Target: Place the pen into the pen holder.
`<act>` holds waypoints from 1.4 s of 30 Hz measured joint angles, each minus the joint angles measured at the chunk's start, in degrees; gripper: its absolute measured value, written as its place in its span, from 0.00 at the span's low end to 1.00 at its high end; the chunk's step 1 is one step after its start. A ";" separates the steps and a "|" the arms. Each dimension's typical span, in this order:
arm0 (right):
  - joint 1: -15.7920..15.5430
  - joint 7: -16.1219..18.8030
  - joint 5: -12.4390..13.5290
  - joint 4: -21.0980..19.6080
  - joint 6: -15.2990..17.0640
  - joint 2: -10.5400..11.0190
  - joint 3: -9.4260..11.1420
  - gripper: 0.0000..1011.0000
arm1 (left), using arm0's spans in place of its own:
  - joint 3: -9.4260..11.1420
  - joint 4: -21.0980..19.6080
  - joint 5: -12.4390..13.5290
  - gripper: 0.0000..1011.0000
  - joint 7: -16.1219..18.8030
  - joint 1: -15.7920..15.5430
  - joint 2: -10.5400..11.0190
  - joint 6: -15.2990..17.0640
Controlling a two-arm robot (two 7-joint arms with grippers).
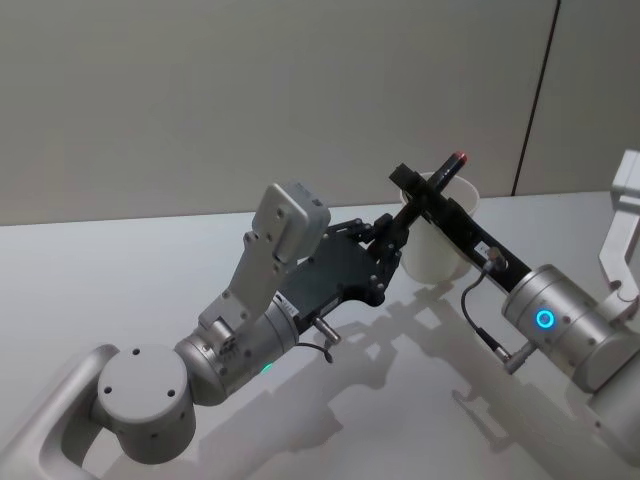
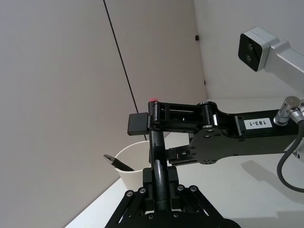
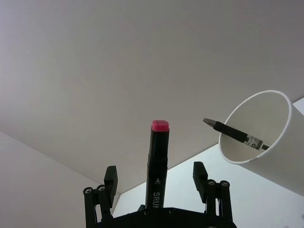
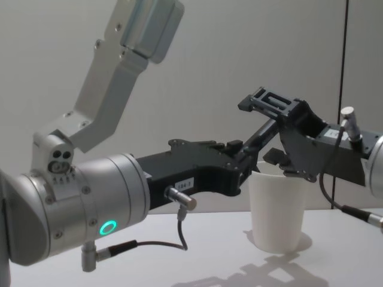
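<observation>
The left gripper [image 2: 159, 177] was clamped on the lower body of the marker pen [image 3: 158, 161], held at a slant just beside the paper cup's [image 4: 276, 209] rim. The right gripper [image 3: 155, 170] was spread wide astride it, untouching. A hand-over seemed in hand, with a carry over the mouth needed next. Room was tight, since a ballpoint pen [image 3: 232, 135] was leaned inside.

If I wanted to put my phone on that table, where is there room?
Bare tabletop lies left of the left arm, and more in front, between the two arms. It is crowded by the cup, where the left gripper and right gripper meet around the pen.
</observation>
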 joint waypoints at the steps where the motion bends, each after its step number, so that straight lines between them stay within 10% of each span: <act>1: 0.03 0.03 -0.01 0.03 -0.03 -0.01 -0.01 0.99 | 0.00 0.00 0.00 0.18 0.00 0.00 0.00 0.00; 29: 0.37 0.50 -0.14 0.58 -0.42 -0.28 -0.48 0.22 | 0.00 0.00 0.00 0.18 0.00 0.00 0.00 -0.01; 42: 0.40 0.57 -0.13 0.63 -0.45 -0.30 -0.52 0.19 | 0.00 0.00 0.00 0.20 0.01 0.00 0.00 0.00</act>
